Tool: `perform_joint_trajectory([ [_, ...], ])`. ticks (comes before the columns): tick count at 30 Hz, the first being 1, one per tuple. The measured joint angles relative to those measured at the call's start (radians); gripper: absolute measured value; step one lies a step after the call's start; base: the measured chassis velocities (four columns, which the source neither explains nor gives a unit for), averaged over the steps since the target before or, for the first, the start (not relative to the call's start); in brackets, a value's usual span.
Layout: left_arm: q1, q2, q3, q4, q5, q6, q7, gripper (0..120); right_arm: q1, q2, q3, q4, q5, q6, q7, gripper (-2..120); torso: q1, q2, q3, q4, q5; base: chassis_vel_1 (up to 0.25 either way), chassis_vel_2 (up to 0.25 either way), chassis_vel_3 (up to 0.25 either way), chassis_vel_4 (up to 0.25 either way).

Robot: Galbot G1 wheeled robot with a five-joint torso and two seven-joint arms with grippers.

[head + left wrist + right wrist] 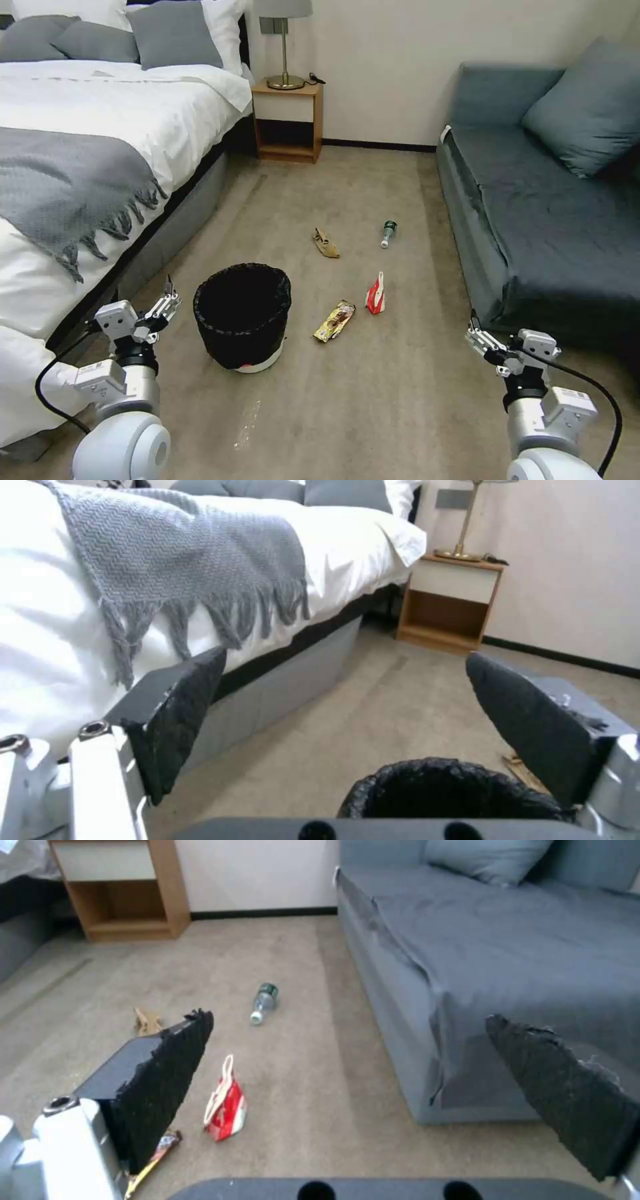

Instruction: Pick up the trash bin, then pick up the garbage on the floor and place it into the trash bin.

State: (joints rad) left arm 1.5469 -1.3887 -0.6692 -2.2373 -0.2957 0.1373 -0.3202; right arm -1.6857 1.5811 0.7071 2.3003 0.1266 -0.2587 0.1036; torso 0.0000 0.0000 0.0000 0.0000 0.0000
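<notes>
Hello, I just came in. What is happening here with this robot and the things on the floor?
The robot faces a carpeted floor between a bed and a sofa. Nothing is picked up yet. The trash bin stands upright on the carpet, and the left gripper, open, is beside it on the bed side. The right gripper, also open, is held near the sofa. Four pieces of garbage lie on the floor: a gold-brown wrapper, a red-and-white packet, a tan scrap and a small bottle.

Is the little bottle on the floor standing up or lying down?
Lying down: the bottle rests on its side on the carpet, white cap pointing toward the robot.
</notes>
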Motion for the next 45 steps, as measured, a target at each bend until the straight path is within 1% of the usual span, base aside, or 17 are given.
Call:
perform_joint_trajectory([
  [7, -0.005, 0.007, -0.001, 0.021, 0.006, 0.001, 0.004, 90, 0.006, 0.000, -0.010, -0.026, -0.007, 0.013, 0.000, 100, 0.000, 0.000, 0.000, 0.0000, 0.0000, 0.000, 0.000, 0.000, 0.000],
  [11, -0.022, 0.033, -0.004, 0.032, -0.010, 0.025, 0.000, 90, 0.007, -0.002, -0.014, -0.038, -0.011, 0.024, -0.002, 100, 0.000, 0.000, 0.000, 0.0000, -0.0001, 0.000, 0.000, 0.000, 0.000],
  [13, -0.043, 0.066, -0.012, 0.033, -0.043, 0.050, -0.012, 89, 0.007, -0.005, -0.014, -0.042, -0.013, 0.030, -0.003, 100, 0.000, 0.000, 0.000, 0.0000, -0.0001, 0.000, 0.000, 0.000, 0.000],
  [16, -0.059, 0.092, -0.018, 0.032, -0.078, 0.073, -0.026, 88, 0.008, -0.007, -0.013, -0.044, -0.014, 0.033, -0.003, 100, 0.000, 0.000, 0.000, 0.0001, -0.0001, 0.000, 0.000, 0.000, 0.000],
  [19, -0.088, 0.147, -0.022, 0.027, -0.185, 0.147, -0.068, 88, 0.007, -0.011, -0.008, -0.045, -0.013, 0.039, -0.004, 100, 0.000, 0.000, 0.000, 0.0001, -0.0001, 0.000, 0.000, 0.000, 0.000],
  [20, -0.088, 0.147, -0.022, 0.027, -0.185, 0.147, -0.068, 88, 0.007, -0.011, -0.008, -0.045, -0.013, 0.039, -0.004, 100, 0.000, 0.000, 0.000, 0.0001, -0.0001, 0.000, 0.000, 0.000, 0.000],
  [22, -0.109, 0.175, -0.025, 0.039, -0.244, 0.195, -0.096, 88, 0.006, -0.013, -0.005, -0.045, -0.013, 0.042, -0.004, 100, 0.000, 0.000, 0.000, 0.0001, 0.0001, 0.000, 0.000, 0.000, 0.000],
  [23, -0.136, 0.202, -0.029, 0.067, -0.296, 0.235, -0.119, 88, 0.003, -0.013, -0.002, -0.044, -0.012, 0.045, -0.004, 100, 0.000, 0.000, 0.000, 0.0000, -0.0001, 0.000, 0.000, 0.000, 0.000],
  [24, -0.136, 0.202, -0.029, 0.067, -0.296, 0.235, -0.119, 88, 0.003, -0.013, -0.002, -0.044, -0.012, 0.045, -0.004, 100, 0.000, 0.000, 0.000, 0.0000, -0.0001, 0.000, 0.000, 0.000, 0.000],
  [26, -0.183, 0.246, -0.030, 0.115, -0.381, 0.284, -0.147, 88, -0.002, -0.013, 0.004, -0.043, -0.011, 0.049, -0.004, 100, 0.000, 0.000, 0.000, 0.0000, -0.0001, 0.000, 0.000, 0.000, 0.000],
  [27, -0.183, 0.246, -0.030, 0.115, -0.381, 0.284, -0.147, 88, -0.002, -0.013, 0.004, -0.043, -0.011, 0.049, -0.004, 100, 0.000, 0.000, 0.000, 0.0000, -0.0001, 0.000, 0.000, 0.000, 0.000],
  [30, -0.249, 0.282, -0.018, 0.167, -0.480, 0.339, -0.172, 88, -0.007, -0.008, 0.009, -0.039, -0.011, 0.052, -0.004, 100, 0.000, 0.000, 0.000, 0.0002, -0.0003, 0.000, 0.000, 0.000, 0.000],
  [31, -0.249, 0.282, -0.018, 0.167, -0.480, 0.339, -0.172, 88, -0.007, -0.008, 0.009, -0.039, -0.011, 0.052, -0.004, 100, 0.000, 0.000, 0.000, 0.0002, -0.0003, 0.000, 0.000, 0.000, 0.000],
  [34, -0.355, 0.314, 0.016, 0.242, -0.565, 0.384, -0.185, 88, -0.013, 0.003, 0.013, -0.033, -0.015, 0.053, -0.004, 100, 0.000, 0.000, 0.000, 0.0000, -0.0002, 0.000, 0.000, 0.000, 0.000],
  [35, -0.355, 0.314, 0.016, 0.242, -0.565, 0.384, -0.185, 88, -0.013, 0.003, 0.013, -0.033, -0.015, 0.053, -0.004, 100, 0.000, 0.000, 0.000, 0.0000, -0.0002, 0.000, 0.000, 0.000, 0.000],
  [38, -0.418, 0.323, 0.042, 0.299, -0.613, 0.415, -0.192, 88, -0.017, 0.011, 0.018, -0.025, -0.017, 0.053, -0.004, 100, 0.000, 0.000, 0.000, -0.0001, 0.0000, 0.000, 0.000, 0.000, 0.000],
  [45, -0.485, 0.317, 0.076, 0.383, -0.679, 0.464, -0.217, 88, -0.016, 0.024, 0.027, -0.018, -0.019, 0.051, -0.003, 100, 0.000, 0.000, 0.000, 0.0001, -0.0001, 0.000, 0.000, 0.000, 0.000],
])
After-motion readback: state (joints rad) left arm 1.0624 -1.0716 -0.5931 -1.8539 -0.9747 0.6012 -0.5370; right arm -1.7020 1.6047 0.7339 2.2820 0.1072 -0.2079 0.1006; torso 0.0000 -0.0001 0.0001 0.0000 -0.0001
